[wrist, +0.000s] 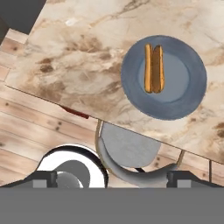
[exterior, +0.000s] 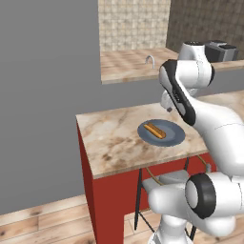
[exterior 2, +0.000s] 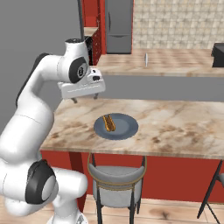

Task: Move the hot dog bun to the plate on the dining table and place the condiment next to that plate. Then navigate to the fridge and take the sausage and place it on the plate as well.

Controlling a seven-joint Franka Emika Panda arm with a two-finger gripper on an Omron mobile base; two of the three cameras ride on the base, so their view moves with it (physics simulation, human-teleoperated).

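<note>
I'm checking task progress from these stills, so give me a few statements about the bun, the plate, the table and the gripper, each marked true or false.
1. The hot dog bun lies on the plate. True.
2. The plate sits on the floor. False: it rests on the dining table, near its edge.
3. The gripper is clamped on the bun. False: it is open and raised above the table, holding nothing.
4. A grey-seated stool stands below the table edge, beneath the plate. True.
5. A sausage lies beside the bun on the plate. False: the bun is alone there.
</note>
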